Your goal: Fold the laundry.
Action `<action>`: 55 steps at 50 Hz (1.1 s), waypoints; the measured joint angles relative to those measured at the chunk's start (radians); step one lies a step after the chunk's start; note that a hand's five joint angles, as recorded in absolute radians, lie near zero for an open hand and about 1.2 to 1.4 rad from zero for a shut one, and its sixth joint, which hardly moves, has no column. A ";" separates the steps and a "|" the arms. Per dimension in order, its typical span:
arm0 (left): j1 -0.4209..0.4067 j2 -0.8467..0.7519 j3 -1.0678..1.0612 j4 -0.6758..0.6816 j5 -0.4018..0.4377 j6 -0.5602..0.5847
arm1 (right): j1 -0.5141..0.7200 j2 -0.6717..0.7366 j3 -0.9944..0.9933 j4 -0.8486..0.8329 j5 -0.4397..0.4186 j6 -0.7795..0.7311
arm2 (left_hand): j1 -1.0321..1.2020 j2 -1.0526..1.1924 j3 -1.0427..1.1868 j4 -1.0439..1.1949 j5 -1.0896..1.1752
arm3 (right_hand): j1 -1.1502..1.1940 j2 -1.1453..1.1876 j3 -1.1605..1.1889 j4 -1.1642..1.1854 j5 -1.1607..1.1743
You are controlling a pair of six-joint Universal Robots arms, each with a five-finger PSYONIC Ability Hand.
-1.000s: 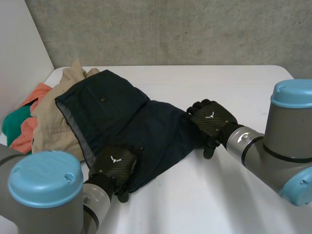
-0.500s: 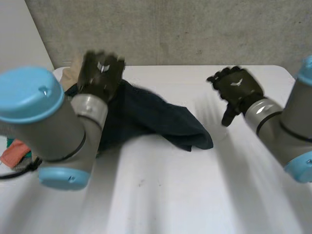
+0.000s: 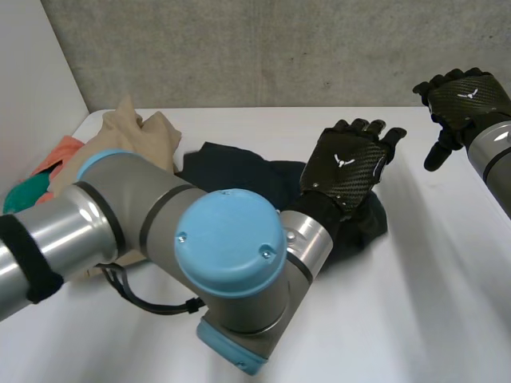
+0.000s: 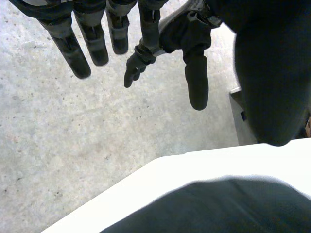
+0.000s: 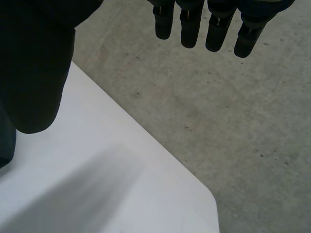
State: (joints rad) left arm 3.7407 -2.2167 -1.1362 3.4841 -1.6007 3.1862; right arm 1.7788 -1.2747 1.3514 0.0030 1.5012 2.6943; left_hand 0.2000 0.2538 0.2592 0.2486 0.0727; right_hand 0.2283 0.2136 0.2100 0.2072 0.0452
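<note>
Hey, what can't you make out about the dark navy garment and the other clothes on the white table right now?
Dark navy garment: head view, the left arm covers much of it, so its folds are unreadable.
Same garment, left wrist view: cut off by the frame edge.
Orange and teal clothes: head view, partly behind that arm and cut by the edge.
Beige garment: head view, near part hidden by the arm.
</note>
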 measured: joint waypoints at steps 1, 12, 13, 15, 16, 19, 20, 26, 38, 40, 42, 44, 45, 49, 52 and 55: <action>0.012 0.024 -0.022 0.000 0.005 0.004 | 0.000 0.001 0.000 0.007 -0.011 -0.001 | -0.001 -0.030 -0.030 -0.030 -0.026 | 0.000 0.000 0.000 0.000 0.000; 0.233 0.329 -0.270 -0.049 0.017 0.214 | 0.011 -0.004 0.042 0.180 -0.184 -0.064 | -0.001 -0.032 -0.031 -0.032 -0.026 | 0.000 0.000 0.000 0.000 0.000; 0.245 0.340 -0.284 -0.058 0.017 0.226 | 0.013 -0.006 0.052 0.188 -0.194 -0.072 | -0.001 -0.032 -0.031 -0.032 -0.026 | 0.000 0.000 0.000 0.000 0.000; 0.293 0.377 -0.341 -0.103 0.018 0.275 | 0.020 -0.021 0.104 0.212 -0.228 -0.110 | -0.001 -0.032 -0.031 -0.032 -0.026 | 0.000 0.000 0.000 0.000 0.000; 0.307 0.385 -0.358 -0.119 0.018 0.289 | 0.023 -0.027 0.124 0.214 -0.235 -0.123 | -0.001 -0.032 -0.031 -0.032 -0.026 | 0.000 0.000 0.000 0.000 0.000; 0.355 0.399 -0.423 -0.177 0.020 0.339 | 0.040 -0.051 0.211 0.188 -0.255 -0.169 | -0.001 -0.032 -0.031 -0.032 -0.026 | 0.000 0.000 0.000 0.000 0.000; 0.367 0.399 -0.443 -0.193 0.021 0.355 | 0.047 -0.057 0.240 0.169 -0.259 -0.182 | -0.001 -0.032 -0.031 -0.032 -0.026 | 0.000 0.000 0.000 0.000 0.000; 0.425 0.386 -0.559 -0.239 0.040 0.463 | 0.101 -0.083 0.439 -0.042 -0.262 -0.250 | 0.001 -0.032 -0.031 -0.032 -0.026 | 0.000 0.000 0.000 0.000 0.000; 0.480 0.392 -0.587 -0.158 0.064 0.481 | 0.128 0.023 0.492 -0.270 -0.158 -0.297 | 0.002 -0.032 -0.031 -0.032 -0.026 | 0.901 0.934 0.924 0.929 0.905; 0.480 0.398 -0.583 -0.151 0.063 0.468 | 0.126 0.047 0.460 -0.285 -0.123 -0.302 | 0.002 -0.032 -0.031 -0.032 -0.026 | 0.901 0.959 0.959 0.964 0.924; 0.478 0.410 -0.575 -0.143 0.063 0.443 | 0.115 0.094 0.384 -0.309 -0.053 -0.313 | 0.002 -0.032 -0.031 -0.032 -0.026 | 0.901 0.961 0.972 0.984 0.935; 0.477 0.416 -0.570 -0.141 0.062 0.430 | 0.105 0.121 0.341 -0.318 -0.022 -0.320 | 0.002 -0.032 -0.031 -0.032 -0.026 | 0.901 0.961 0.973 0.985 0.948; 0.476 0.423 -0.567 -0.140 0.062 0.419 | 0.086 0.166 0.266 -0.326 0.019 -0.336 | 0.002 -0.032 -0.031 -0.032 -0.026 | 0.901 0.961 0.973 0.986 0.953; 0.475 0.434 -0.563 -0.141 0.061 0.402 | 0.044 0.270 0.089 -0.330 0.074 -0.376 | 0.002 -0.032 -0.031 -0.032 -0.026 | 0.901 0.961 0.973 0.986 0.953; 0.474 0.437 -0.563 -0.142 0.061 0.399 | 0.025 0.336 -0.029 -0.325 0.088 -0.393 | 0.002 -0.032 -0.031 -0.032 -0.026 | 0.901 0.961 0.973 0.987 0.953; 0.471 0.437 -0.564 -0.143 0.060 0.398 | 0.017 0.389 -0.127 -0.302 0.090 -0.398 | 0.002 -0.032 -0.031 -0.032 -0.026 | 0.901 0.961 0.973 0.987 0.953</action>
State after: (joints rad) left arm 4.2117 -1.7798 -1.7003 3.3407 -1.5409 3.5839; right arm 1.7958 -0.8853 1.2244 -0.2995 1.5914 2.2963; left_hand 0.2020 0.2217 0.2287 0.2169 0.0467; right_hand 1.1294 1.1742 1.1834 1.1940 0.9987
